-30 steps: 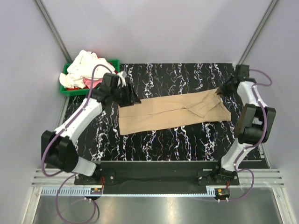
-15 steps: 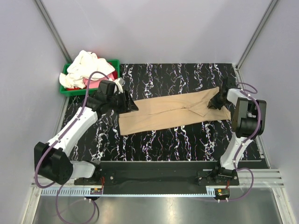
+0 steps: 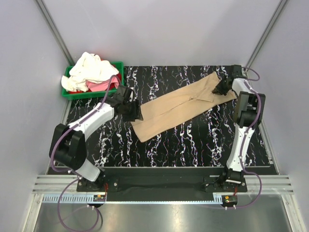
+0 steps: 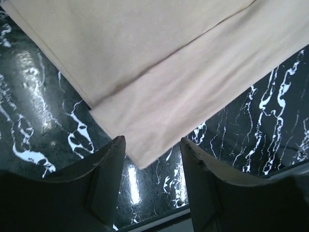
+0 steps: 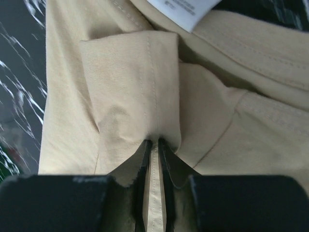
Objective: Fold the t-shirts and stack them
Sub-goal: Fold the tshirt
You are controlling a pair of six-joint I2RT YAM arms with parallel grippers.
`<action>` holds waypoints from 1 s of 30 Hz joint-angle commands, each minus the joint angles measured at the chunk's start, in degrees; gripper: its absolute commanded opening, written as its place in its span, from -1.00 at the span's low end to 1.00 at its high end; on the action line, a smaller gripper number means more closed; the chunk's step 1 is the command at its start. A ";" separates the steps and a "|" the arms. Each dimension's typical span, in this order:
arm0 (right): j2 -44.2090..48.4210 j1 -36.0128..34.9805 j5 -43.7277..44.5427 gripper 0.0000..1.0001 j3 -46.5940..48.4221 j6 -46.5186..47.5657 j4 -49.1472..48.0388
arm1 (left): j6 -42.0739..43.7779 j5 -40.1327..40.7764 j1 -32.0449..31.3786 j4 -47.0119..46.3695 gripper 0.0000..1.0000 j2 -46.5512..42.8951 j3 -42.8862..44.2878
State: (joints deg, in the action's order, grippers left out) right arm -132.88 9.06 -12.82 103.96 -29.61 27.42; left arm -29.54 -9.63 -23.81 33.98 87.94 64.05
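A tan t-shirt point(image 3: 178, 106), folded into a long strip, lies slanted across the black marble mat point(image 3: 183, 145). My right gripper point(image 3: 221, 90) holds its back-right end. In the right wrist view that gripper point(image 5: 154, 145) is shut on a seamed fold of the tan fabric point(image 5: 120, 87). My left gripper point(image 3: 136, 115) hovers open over the strip's near-left corner. The left wrist view shows that corner point(image 4: 145, 121) between the spread fingers point(image 4: 106, 179), not pinched. A cream-white t-shirt point(image 3: 89, 67) and a pink-red t-shirt point(image 3: 99, 85) are bunched in the bin.
The small green bin point(image 3: 82, 95) stands at the mat's back-left corner, just behind my left arm. Grey walls close in the sides and back. A white label point(image 5: 186, 9) shows at the tan shirt's collar.
My right gripper has drawn the shirt's right end toward the back, swinging the strip from level to slanted. My left gripper, still open, has lowered toward the near-left corner.
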 commanded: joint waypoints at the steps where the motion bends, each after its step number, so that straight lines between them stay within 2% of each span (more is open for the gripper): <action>1: -8.59 -0.01 -3.00 -0.63 10.88 3.41 3.32 | 1.77 1.63 -2.19 -1.28 0.07 3.63 4.32; 2: -9.93 -0.01 -3.26 -0.63 16.57 3.85 4.56 | 1.85 1.46 -2.64 -1.19 0.06 5.64 4.59; 5: -12.14 -0.01 -4.67 -0.61 23.28 5.43 9.22 | 1.77 1.98 -4.40 -1.37 0.05 8.64 5.29; 7: -9.79 -0.01 -4.67 -0.57 23.39 5.61 10.72 | 1.24 2.42 -5.71 -2.42 0.05 9.79 5.21; 9: -6.88 -0.01 -4.85 -0.53 20.68 5.52 10.64 | 1.06 2.33 -7.29 -4.78 0.04 12.07 4.94; 13: 4.34 0.08 -4.06 -0.31 14.44 5.17 13.09 | 0.19 0.67 -10.19 -7.61 0.01 16.82 4.77; 15: 11.02 0.17 -2.05 -0.23 6.47 4.04 13.19 | -0.78 0.92 -12.56 -8.40 -0.01 19.28 3.89; 21: 21.60 0.61 -2.39 -0.21 -4.63 3.85 13.19 | -6.74 2.24 -19.68 -12.43 -0.03 18.15 -3.92; 26: 26.35 0.61 0.77 -0.21 -13.68 4.73 12.66 | -16.23 2.16 -30.92 -17.70 -0.03 16.65 -9.64; 30: 26.80 0.61 1.57 -0.23 -15.19 5.17 11.96 | -25.29 1.71 -42.33 -16.76 -0.04 16.21 -6.15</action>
State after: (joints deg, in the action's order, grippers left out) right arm -106.21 9.45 -13.43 89.69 -25.45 39.77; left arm -46.00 -6.22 -58.92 13.19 102.00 58.50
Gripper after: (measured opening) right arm 0.386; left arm 0.482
